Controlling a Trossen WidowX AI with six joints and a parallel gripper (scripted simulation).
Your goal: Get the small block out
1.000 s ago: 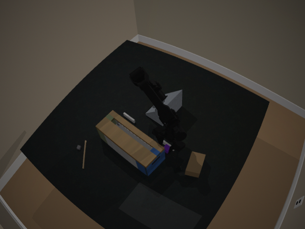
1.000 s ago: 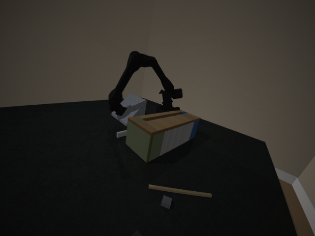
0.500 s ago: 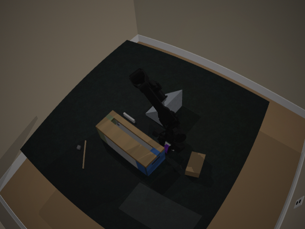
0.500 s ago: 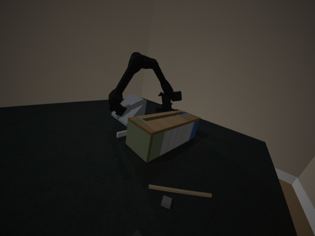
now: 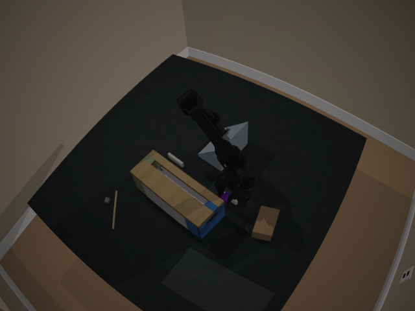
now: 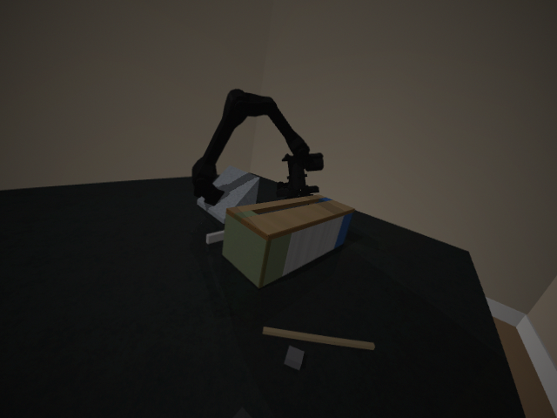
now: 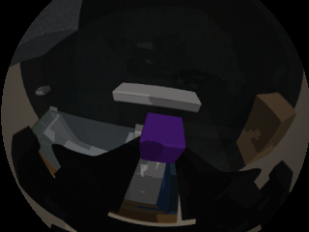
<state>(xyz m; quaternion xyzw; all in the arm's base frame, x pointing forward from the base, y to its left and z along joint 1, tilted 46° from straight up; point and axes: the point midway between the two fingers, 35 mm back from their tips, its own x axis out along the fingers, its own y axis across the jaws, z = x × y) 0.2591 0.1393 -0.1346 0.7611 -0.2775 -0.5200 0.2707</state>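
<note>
small purple cube-shaped block [image 7: 162,138] — rigid, light, flat-sided | out on black table [image 5: 301,167] beside blue box end [image 5: 211,222] | black tool [image 5: 229,197] clenched on block — opposite flat faces suit best

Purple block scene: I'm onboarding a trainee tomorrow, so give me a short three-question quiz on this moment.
1. True or false: the purple block lies on the shelf inside the box.
2. The end effector is: A) open above the wooden stick, B) shut on the purple block, C) shut on nothing.
3. Which end of the box is the end effector nearest, the blue one or the green one?

Key
1. False: it is outside the box, between the fingers, beside the blue end.
2. B.
3. The blue end.
</note>
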